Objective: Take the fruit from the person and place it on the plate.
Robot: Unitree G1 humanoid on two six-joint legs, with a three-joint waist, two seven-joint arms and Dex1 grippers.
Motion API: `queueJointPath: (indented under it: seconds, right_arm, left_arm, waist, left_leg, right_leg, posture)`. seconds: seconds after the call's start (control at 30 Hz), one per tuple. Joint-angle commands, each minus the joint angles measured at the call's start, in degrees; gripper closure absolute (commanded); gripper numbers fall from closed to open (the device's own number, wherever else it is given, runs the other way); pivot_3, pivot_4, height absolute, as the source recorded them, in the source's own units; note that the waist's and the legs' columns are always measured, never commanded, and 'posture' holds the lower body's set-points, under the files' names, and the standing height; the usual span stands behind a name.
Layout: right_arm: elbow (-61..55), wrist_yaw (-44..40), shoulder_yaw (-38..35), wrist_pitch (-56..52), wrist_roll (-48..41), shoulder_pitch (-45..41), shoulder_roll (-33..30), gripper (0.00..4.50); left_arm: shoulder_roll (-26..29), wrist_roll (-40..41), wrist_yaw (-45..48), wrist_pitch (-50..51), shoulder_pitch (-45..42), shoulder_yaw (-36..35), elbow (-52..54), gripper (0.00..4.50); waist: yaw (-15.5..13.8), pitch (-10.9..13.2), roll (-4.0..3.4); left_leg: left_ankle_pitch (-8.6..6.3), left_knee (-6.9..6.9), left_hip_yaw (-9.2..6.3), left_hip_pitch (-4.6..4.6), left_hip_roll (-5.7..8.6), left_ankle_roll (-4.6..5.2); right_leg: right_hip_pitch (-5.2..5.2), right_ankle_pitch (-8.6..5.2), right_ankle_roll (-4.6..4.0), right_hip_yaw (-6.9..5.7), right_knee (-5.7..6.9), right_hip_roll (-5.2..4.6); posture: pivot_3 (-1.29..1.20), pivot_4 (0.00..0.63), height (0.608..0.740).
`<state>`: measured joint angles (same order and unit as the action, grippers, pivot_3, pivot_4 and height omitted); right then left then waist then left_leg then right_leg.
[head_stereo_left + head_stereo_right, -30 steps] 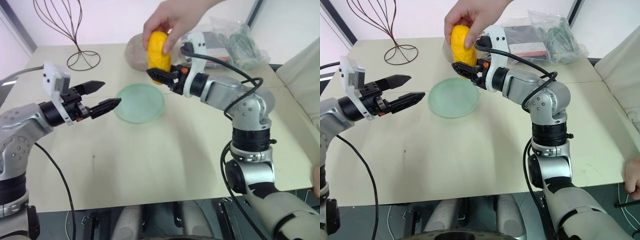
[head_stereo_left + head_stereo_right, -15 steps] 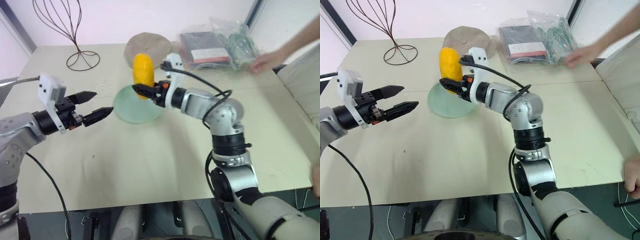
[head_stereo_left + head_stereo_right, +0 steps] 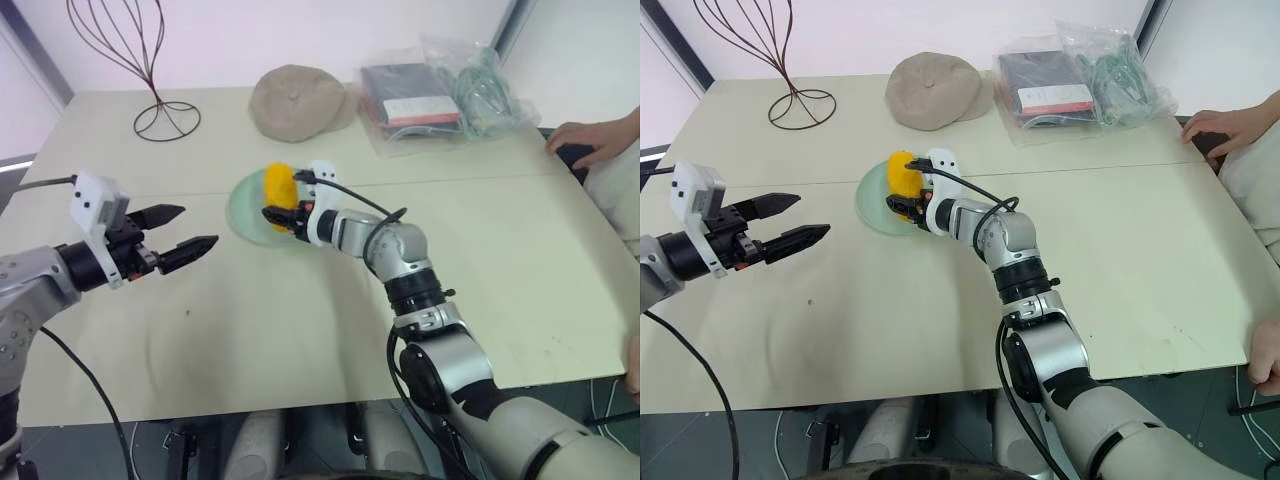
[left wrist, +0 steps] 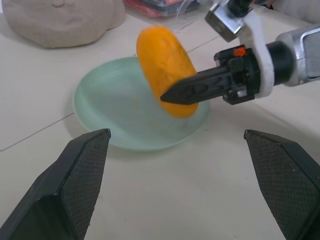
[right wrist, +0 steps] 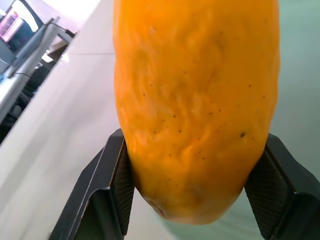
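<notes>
Clamped on the fruit (image 3: 279, 186), the right gripper (image 3: 278, 214) holds it by its lower end, one black finger on each side, as the right wrist view shows with the fruit (image 5: 195, 105) squeezed between the pads. That arm stretches from the lower right of the frame up toward the centre, the gripper close to level and pointing to the upper left. Largest of all is the pale table (image 3: 330, 330), its near edge running along the bottom of the frame and its centre and right half bare, so there is plenty of open room there. At upper centre lies a beige cap (image 3: 297, 100), well apart from the plate; to its right sit clear plastic bags (image 3: 440, 90), and in the upper left stands a dark wire stand (image 3: 150, 70). The plate (image 3: 243, 205) lies just left of centre, and the fruit stands tilted over it; whether it touches the plate I cannot tell. In the left wrist view the fruit (image 4: 167, 70) hangs over the plate (image 4: 110, 110) with the right gripper's finger across it. The left gripper (image 3: 185, 230) hovers at mid-left, fingers spread and holding nothing, pointing toward the plate with bare table between. At the right edge rests the person's hand (image 3: 590, 135), near the table's far corner.
</notes>
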<state>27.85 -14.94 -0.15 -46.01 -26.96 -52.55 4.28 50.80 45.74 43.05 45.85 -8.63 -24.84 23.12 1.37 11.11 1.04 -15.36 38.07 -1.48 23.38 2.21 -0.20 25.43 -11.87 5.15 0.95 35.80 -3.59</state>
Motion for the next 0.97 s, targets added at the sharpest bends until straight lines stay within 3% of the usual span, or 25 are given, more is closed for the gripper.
queueJointPath:
  seconds: [0.03, 0.1, 0.2, 0.4, 0.53, 0.77, 0.97]
  right_arm:
    - [1.85, -1.46, -0.44, 3.07, 1.55, -2.7, 0.54, 2.13]
    - [3.05, -1.75, -0.62, 3.75, 2.29, -3.06, 0.53, 1.09]
    - [3.55, -2.13, -0.8, 4.13, 2.99, -3.16, 0.57, 0.06]
    - [-0.21, -2.11, -0.8, 3.74, 4.39, -2.7, -1.03, 0.06]
    - [-10.41, -4.25, 0.92, 1.09, 5.01, -0.52, -5.82, 0.06]
    - [-35.76, -12.66, -1.41, -11.47, -2.83, 4.02, -20.18, 0.06]
    - [-48.54, -19.3, -3.96, -16.69, -8.88, 9.66, -32.46, 0.06]
  left_arm:
    - [0.81, 0.7, -0.75, 0.12, 0.28, -2.34, 2.41, 0.0]
    - [0.7, 0.69, -1.1, 0.26, 0.32, -2.24, 2.76, 0.0]
    - [0.65, 0.73, -1.4, 0.31, 0.15, -2.02, 2.89, 0.0]
    - [0.62, 0.66, -1.45, 0.15, -0.21, -1.28, 2.81, 0.0]
    - [0.69, 0.73, -1.05, 0.05, -0.43, -0.83, 2.84, 0.0]
    - [1.33, -0.06, 0.4, -0.3, -0.05, -0.1, 2.59, 0.0]
    - [1.37, -0.58, 1.49, -0.99, -0.23, 0.48, 1.79, 0.0]
  waist:
    - [0.08, 0.0, 0.0]
    - [0.2, 0.0, 0.0]
    - [0.63, 0.0, 0.0]
    - [1.19, 0.01, -0.01]
    - [1.0, 0.01, -0.01]
    - [0.99, 0.01, -0.01]
    - [0.96, 0.0, 0.0]
  left_leg:
    - [0.0, 0.0, 0.0, 0.0, 0.0, 0.0]
    - [0.01, -0.01, -0.01, 0.0, 0.0, -0.01]
    - [0.01, -0.02, -0.01, 0.0, 0.0, -0.02]
    - [0.01, -0.06, -0.03, 0.0, 0.0, -0.03]
    - [0.02, -0.07, -0.03, 0.0, 0.0, -0.04]
    - [0.01, -0.08, -0.03, 0.01, 0.01, -0.03]
    - [0.01, -0.08, -0.03, -0.01, -0.02, -0.01]
  right_leg:
    - [0.0, 0.0, 0.0, 0.0, 0.0, 0.0]
    - [0.0, 0.0, 0.0, 0.0, 0.0, 0.0]
    - [0.0, 0.0, -0.01, 0.0, 0.0, 0.0]
    - [0.01, -0.01, -0.03, 0.0, 0.01, 0.0]
    - [0.03, -0.02, -0.04, -0.01, 0.01, -0.01]
    - [0.01, -0.03, -0.05, -0.01, -0.02, -0.02]
    - [-0.05, -0.05, -0.06, -0.02, -0.04, -0.02]
  posture:
    - [0.0, 0.15, 0.74]
    - [0.0, 0.15, 0.74]
    - [0.0, 0.15, 0.74]
    - [0.0, 0.15, 0.74]
    - [0.0, 0.15, 0.74]
    - [0.0, 0.15, 0.74]
    - [0.0, 0.15, 0.74]
